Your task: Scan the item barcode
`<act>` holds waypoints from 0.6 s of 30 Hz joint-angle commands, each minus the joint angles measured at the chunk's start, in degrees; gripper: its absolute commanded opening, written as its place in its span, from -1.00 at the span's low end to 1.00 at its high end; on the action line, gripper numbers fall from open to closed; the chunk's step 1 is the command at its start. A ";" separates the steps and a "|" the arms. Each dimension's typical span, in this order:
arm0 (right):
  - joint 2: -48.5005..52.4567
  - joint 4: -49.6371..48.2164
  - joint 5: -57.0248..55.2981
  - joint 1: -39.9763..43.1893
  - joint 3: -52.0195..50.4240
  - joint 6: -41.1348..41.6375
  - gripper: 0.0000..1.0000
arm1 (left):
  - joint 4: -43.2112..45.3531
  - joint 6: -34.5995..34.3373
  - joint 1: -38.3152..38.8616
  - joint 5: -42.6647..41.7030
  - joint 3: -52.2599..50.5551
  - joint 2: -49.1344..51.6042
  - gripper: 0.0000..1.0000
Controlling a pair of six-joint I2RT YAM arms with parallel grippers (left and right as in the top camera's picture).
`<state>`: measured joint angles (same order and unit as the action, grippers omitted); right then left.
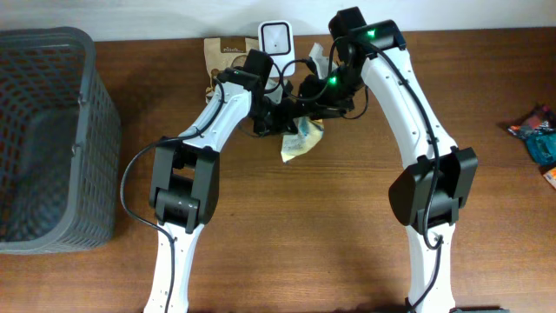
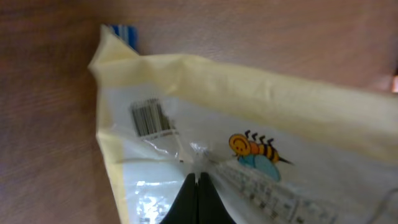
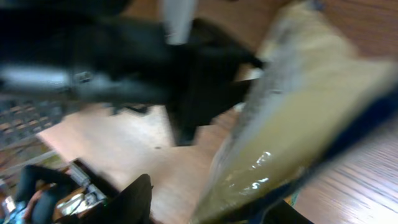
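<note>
Only left wrist shows barcode (image 2: 151, 116) on pouch (image 2: 261, 93).

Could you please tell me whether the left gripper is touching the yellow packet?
Touching: the left wrist view shows the left gripper pinched shut on the yellow packet.

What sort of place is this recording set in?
Probably a mock shop checkout on a wooden table: a white barcode scanner at the back edge, a grey mesh basket alongside, and a yellow packet bearing a barcode.

Overhead bright, sharp — right wrist view motion-smeared; left wrist soft, perhaps glare on packet (image 2: 261, 106).
</note>
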<state>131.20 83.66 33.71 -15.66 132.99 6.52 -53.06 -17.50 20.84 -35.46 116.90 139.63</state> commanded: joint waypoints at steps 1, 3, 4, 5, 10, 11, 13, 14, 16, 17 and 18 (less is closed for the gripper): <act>-3.23 -0.59 8.41 0.07 2.03 -1.84 -0.18 | 2.58 0.90 0.52 -3.37 0.26 1.05 -1.00; -3.56 0.28 5.75 0.85 3.80 -1.81 -0.19 | 2.67 1.38 0.15 -3.15 0.28 0.94 -1.00; -3.63 1.42 4.76 1.77 5.18 -1.81 -0.18 | 2.29 2.29 -0.63 -3.15 0.28 0.68 -1.00; -3.63 2.01 4.83 2.27 6.03 -1.84 -0.18 | 2.19 2.27 -1.31 -3.28 0.28 0.48 -1.00; -3.43 0.24 4.81 2.23 7.78 -1.81 -0.15 | 0.74 4.15 -6.03 -8.26 2.99 -2.89 -1.00; -3.34 -0.13 4.70 2.03 7.69 -1.84 -0.15 | 0.66 4.15 -6.78 -8.28 3.06 -3.67 -1.00; -3.32 0.13 -1.51 1.49 7.69 -1.70 -0.15 | -0.63 4.39 -8.55 -7.76 3.06 -5.60 -1.00; -3.34 1.03 -8.50 1.49 7.69 -0.09 -0.06 | -2.78 4.39 -9.94 -5.27 3.06 -7.10 -1.00; -3.30 2.03 -12.61 1.46 7.41 0.13 0.04 | -5.18 4.39 -11.26 -0.98 3.06 -8.87 -1.00; -3.30 2.54 -15.23 1.25 7.04 0.09 0.17 | -6.19 4.37 -11.82 2.36 3.06 -9.97 -1.00; -3.02 2.80 -17.66 0.72 6.47 -2.27 0.25 | -7.10 4.22 -12.83 8.90 3.06 -11.76 -1.00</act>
<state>129.78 85.93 24.73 -14.09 139.72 6.28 -58.92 -14.28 9.50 -37.36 118.63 133.23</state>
